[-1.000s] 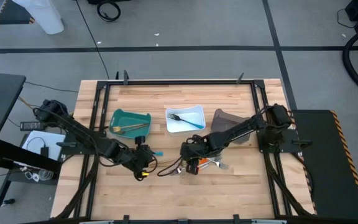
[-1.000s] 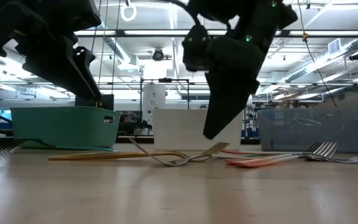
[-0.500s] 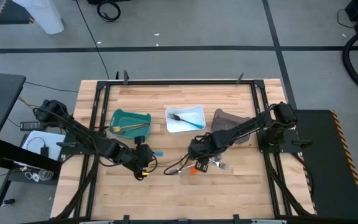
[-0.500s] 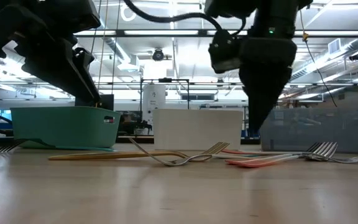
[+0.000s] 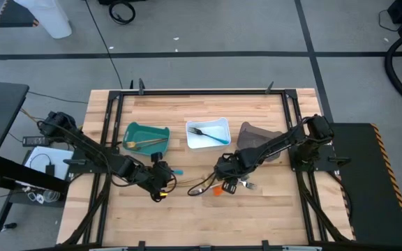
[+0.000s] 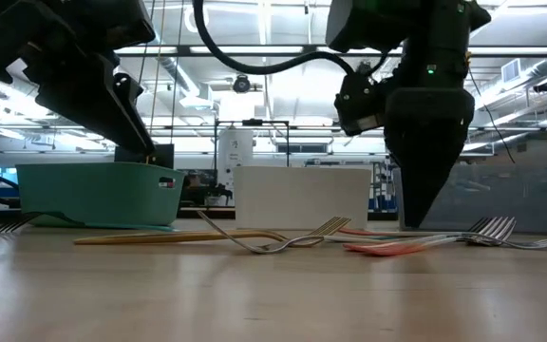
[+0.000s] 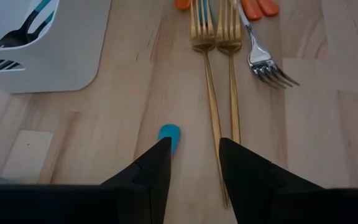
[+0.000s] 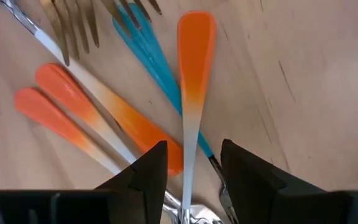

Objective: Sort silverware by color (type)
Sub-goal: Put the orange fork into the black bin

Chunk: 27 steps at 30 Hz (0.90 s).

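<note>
While no writing reads, right gripper (image 8: 191, 180) apart over orange-handled silverware (image 8: 193, 87); left gripper (image 7: 194, 165) apart.

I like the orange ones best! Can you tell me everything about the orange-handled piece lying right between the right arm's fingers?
The orange-handled piece lies flat on the wooden table. Its rounded handle end is bright orange, fading to pale silver along a slim neck; its head is hidden. It crosses over a blue-handled piece, with three more orange handles beside it. The open right gripper straddles its neck, not visibly touching.
</note>
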Tool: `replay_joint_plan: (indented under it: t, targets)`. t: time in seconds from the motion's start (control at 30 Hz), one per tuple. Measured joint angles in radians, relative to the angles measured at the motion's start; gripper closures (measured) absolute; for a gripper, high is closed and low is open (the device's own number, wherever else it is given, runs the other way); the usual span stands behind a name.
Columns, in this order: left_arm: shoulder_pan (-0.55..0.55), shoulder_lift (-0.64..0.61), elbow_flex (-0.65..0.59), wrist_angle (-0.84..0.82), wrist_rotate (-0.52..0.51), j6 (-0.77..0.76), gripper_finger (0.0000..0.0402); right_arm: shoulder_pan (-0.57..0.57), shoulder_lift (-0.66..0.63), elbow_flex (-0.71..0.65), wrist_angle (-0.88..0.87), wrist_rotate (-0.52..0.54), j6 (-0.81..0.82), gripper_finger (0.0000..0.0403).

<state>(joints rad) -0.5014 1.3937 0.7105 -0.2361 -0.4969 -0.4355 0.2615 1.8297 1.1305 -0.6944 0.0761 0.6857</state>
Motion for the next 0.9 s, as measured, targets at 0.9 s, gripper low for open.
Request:
replay_joint_plan:
  t: [0.9]
  targets:
    - [-0.013,-0.008,0.002,0.101,-0.060,0.025,0.0257,0.008,0.000,-0.014,0.022,-0.021,-0.004,0.0311]
